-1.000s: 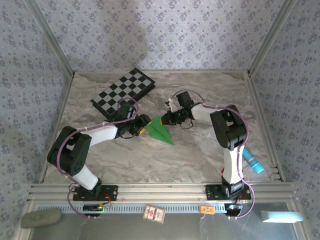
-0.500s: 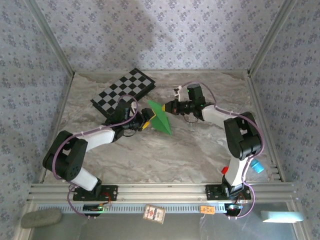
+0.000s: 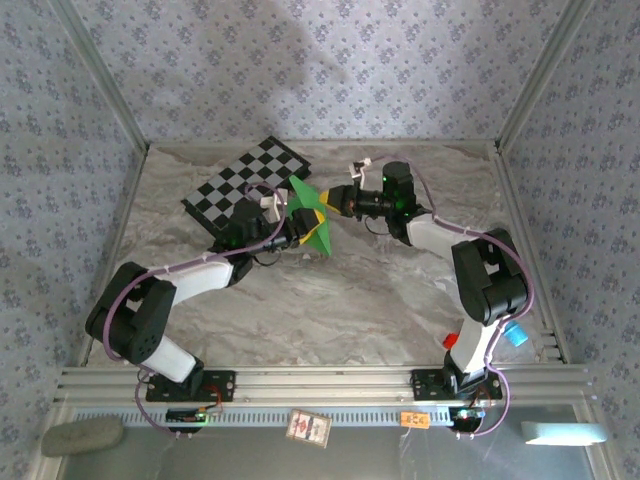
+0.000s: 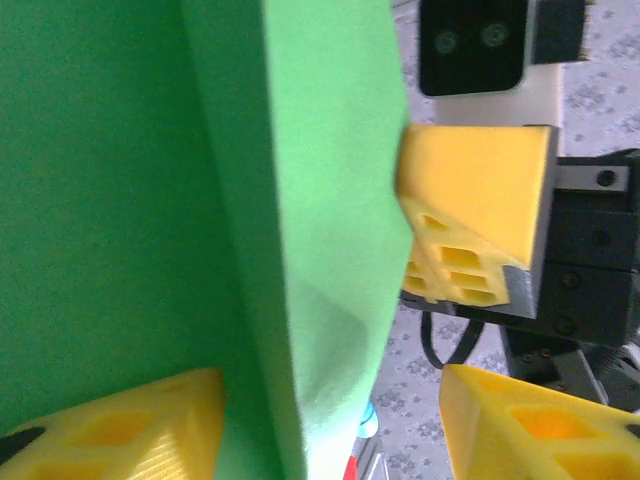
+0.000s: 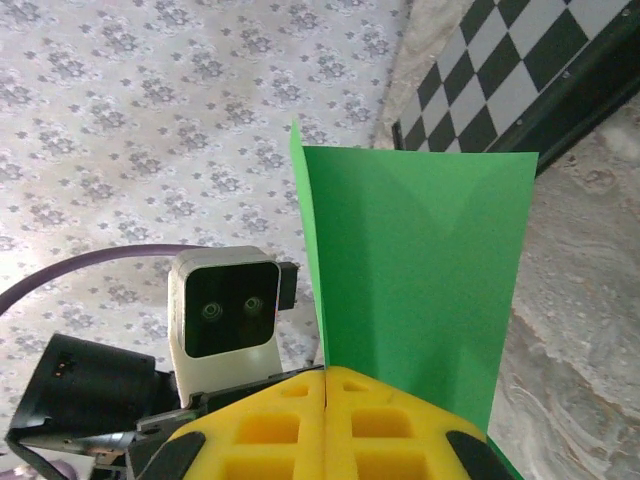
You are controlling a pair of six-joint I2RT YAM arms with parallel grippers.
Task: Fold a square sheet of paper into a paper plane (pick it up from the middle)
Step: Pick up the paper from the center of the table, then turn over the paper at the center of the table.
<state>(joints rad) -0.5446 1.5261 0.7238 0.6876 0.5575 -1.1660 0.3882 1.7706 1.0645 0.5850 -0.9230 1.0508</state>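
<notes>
Now paper plane (image 3: 306,212) lifted off table (image 3: 350,300), where it lay a second ago. Right gripper (image 3: 325,203) clamped tight on its edge. Left gripper (image 3: 293,232) jaws half apart, straddling paper just ahead of right fingertips, not pinching. Probably mid-air creasing or handover next.

The paper plane (image 3: 300,192) sits between the left pincer (image 3: 296,232) and right pincer (image 3: 322,205), before the checkered board (image 3: 250,180).
</notes>
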